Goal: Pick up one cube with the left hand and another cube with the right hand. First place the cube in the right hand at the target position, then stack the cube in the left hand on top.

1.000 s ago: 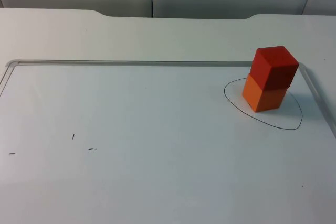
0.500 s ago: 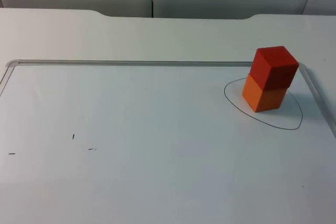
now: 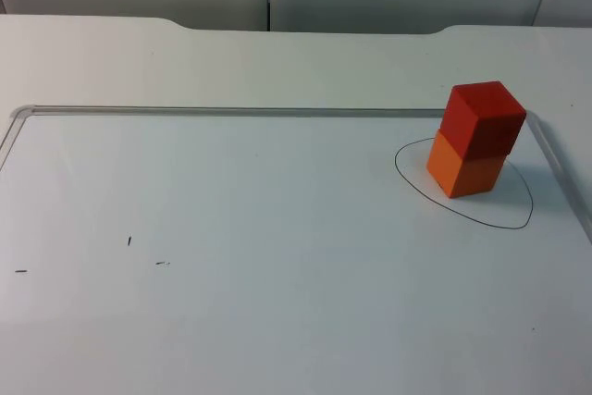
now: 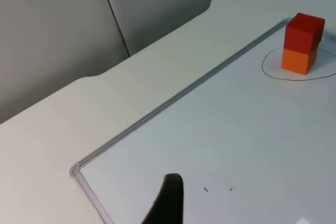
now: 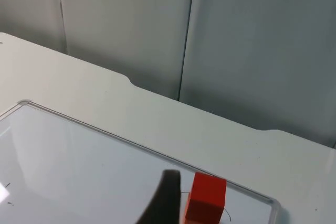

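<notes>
The red cube [image 3: 483, 117] is sitting squarely on the orange cube [image 3: 465, 171], both standing inside the drawn oval outline [image 3: 462, 184] near the desk's [image 3: 277, 228] right rear corner. The left hand [image 4: 167, 200] and right hand [image 5: 164, 198] are waiting well apart from the stack, holding nothing; their opening cannot be told.
</notes>
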You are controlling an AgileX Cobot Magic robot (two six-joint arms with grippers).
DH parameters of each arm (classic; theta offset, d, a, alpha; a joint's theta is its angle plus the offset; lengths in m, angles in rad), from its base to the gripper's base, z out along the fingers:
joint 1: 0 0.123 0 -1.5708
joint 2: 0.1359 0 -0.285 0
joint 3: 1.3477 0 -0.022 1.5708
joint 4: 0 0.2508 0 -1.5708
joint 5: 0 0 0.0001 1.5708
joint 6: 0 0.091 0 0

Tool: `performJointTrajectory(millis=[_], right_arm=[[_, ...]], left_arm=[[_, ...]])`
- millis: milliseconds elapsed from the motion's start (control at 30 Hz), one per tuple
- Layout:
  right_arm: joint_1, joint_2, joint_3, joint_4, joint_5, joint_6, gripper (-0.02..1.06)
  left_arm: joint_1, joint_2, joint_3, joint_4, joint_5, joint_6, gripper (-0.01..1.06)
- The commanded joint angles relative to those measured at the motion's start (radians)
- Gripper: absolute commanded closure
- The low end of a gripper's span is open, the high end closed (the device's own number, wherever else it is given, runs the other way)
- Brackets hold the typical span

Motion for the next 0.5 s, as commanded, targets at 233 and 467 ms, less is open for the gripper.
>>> performJointTrajectory(millis=[233,467], right_arm=[[0.004,-0.004,0.006,0.005,-0.005,-0.014,0.23],[0.004,-0.004,0.006,0.005,-0.008,-0.014,0.23]], left_arm=[[0.000,-0.263,0.134,0.074,0.104,-0.219,0.25],[0.000,-0.382,0.230,0.071,0.107,-0.257,0.25]])
